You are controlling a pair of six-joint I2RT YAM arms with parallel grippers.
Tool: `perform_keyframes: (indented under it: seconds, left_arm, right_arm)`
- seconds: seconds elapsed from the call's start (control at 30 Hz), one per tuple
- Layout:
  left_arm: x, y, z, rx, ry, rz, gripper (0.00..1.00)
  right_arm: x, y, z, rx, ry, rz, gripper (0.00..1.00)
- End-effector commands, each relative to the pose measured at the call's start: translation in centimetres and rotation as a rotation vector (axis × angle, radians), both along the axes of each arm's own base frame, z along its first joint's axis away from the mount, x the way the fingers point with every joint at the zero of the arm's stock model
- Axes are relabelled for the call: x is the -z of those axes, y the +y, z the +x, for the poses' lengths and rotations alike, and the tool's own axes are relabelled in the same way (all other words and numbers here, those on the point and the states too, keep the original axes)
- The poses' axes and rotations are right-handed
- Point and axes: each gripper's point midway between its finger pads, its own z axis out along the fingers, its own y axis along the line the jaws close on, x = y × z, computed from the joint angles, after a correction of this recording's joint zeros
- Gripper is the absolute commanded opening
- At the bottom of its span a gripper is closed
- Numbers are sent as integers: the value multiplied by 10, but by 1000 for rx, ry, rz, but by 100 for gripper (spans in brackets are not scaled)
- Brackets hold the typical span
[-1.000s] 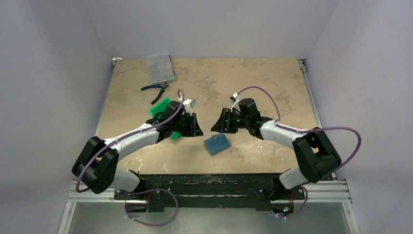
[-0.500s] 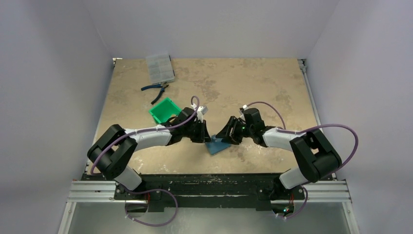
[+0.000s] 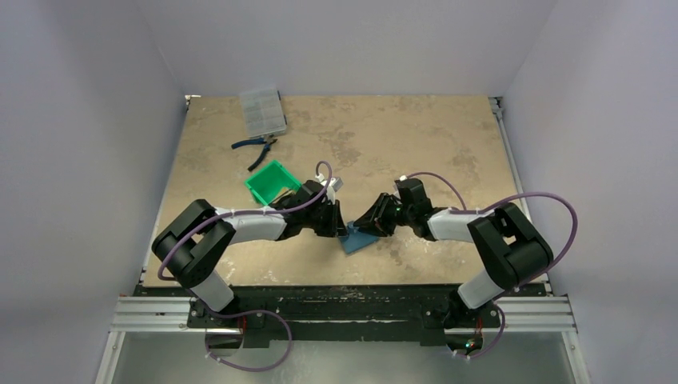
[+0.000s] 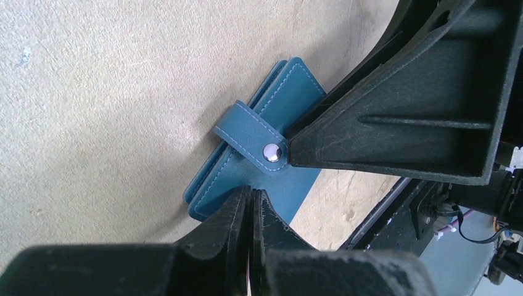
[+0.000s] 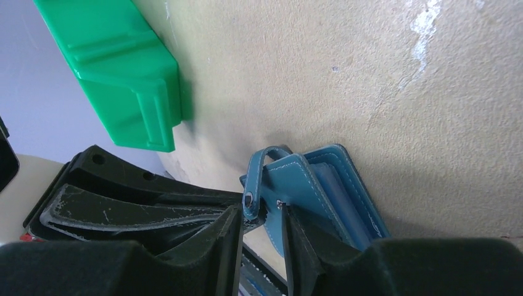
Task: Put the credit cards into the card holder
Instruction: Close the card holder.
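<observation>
The card holder point(image 3: 357, 238), a teal-blue wallet, lies folded on the table near the front middle. In the left wrist view its clasp tab point(image 4: 247, 131) lies loose over the cover point(image 4: 290, 185). My left gripper point(image 3: 339, 227) is shut, and its tips point(image 4: 250, 192) rest on the wallet's near edge. My right gripper point(image 3: 365, 225) is open by a narrow gap point(image 5: 259, 219), and the end of the clasp tab point(image 5: 251, 185) stands between its fingertips. The wallet point(image 5: 336, 185) is slightly lifted there. No credit cards are in view.
A green plastic tray point(image 3: 270, 182) stands just left of and behind my left gripper, and also shows in the right wrist view point(image 5: 117, 68). Blue-handled pliers point(image 3: 254, 146) and a clear compartment box point(image 3: 262, 110) lie at the back left. The table's front edge runs close in front of the wallet.
Both grippers have moved in from either side and come down onto the wallet. The left arm has mostly come off the green tray, most of which now shows.
</observation>
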Motion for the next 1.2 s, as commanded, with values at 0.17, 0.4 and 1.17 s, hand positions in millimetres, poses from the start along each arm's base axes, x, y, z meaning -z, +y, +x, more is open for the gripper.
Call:
perform_keyframes:
  seconds: [0.17, 0.4, 1.17]
  left_arm:
    - [14, 9, -3, -21, -7, 44, 0]
    - [15, 12, -4, -24, -7, 58, 0]
    - [26, 18, -4, -61, 18, 91, 0]
  right_arm:
    - [-5, 7, 11, 22, -13, 27, 35]
    - [-10, 14, 15, 8, -16, 48, 33]
    - [-18, 19, 6, -31, 12, 87, 0]
